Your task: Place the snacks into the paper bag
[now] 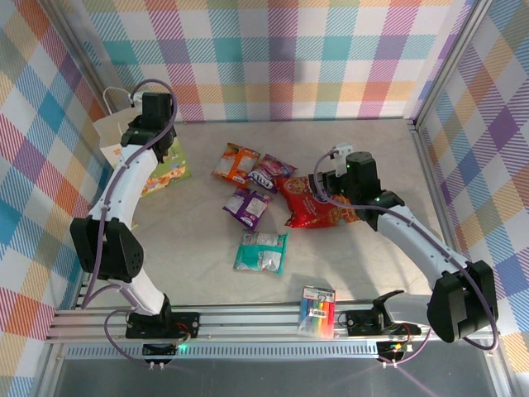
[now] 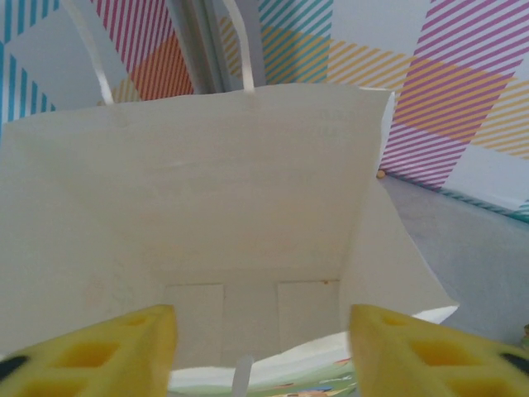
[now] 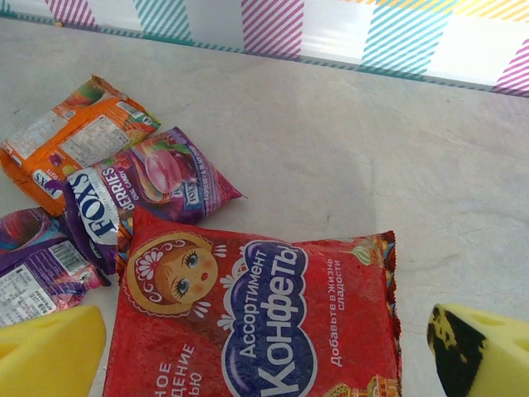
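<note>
Red packet (image 1: 310, 211): flat on tabletop (image 1: 372, 149), print up, long axis running left-right.
Right gripper (image 3: 266, 356): wide, empty, over red packet.
Paper bag (image 1: 106, 132): well left of red packet, mouth facing left gripper (image 2: 263, 339).
Left gripper: fingers apart at bag's rim.

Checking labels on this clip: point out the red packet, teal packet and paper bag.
Red packet (image 3: 256, 322): right wrist view, middle of printed face.
Teal packet (image 1: 261, 251): top view, centre of packet.
Paper bag (image 2: 207, 190): left wrist view, inner back wall.
</note>
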